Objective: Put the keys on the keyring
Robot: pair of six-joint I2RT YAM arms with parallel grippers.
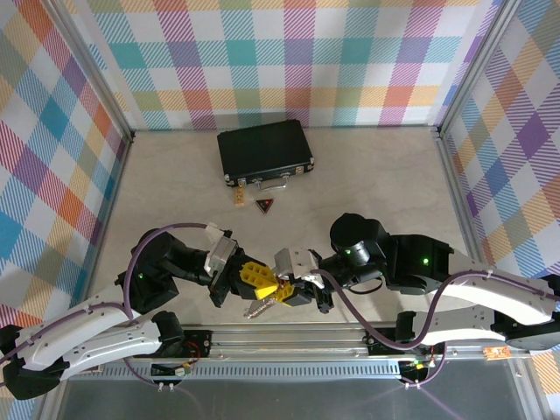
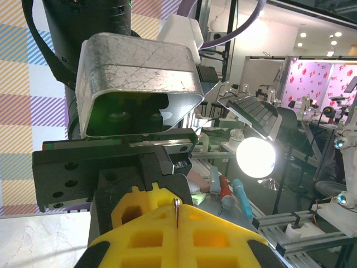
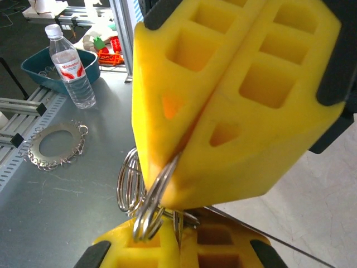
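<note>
The two grippers meet above the table's near edge. My left gripper (image 1: 268,285) (image 2: 177,219) is shut, with a thin silver edge of the keyring (image 2: 176,207) pinched between its yellow fingers. The right gripper (image 1: 285,294) (image 3: 178,241) is shut on another strand of the same keyring (image 3: 139,215), whose silvery coils (image 1: 260,309) hang below the fingertips. In the right wrist view the left gripper's yellow fingers (image 3: 234,106) press down from above, nearly touching mine. A tiny yellowish key (image 1: 238,199) lies on the table in front of the black case, far from both grippers.
A closed black case (image 1: 265,151) with a silver handle sits at the back centre. A dark triangular tag (image 1: 264,206) lies beside the key. Checkered walls close three sides, and a metal rail (image 1: 306,337) runs along the near edge under the grippers.
</note>
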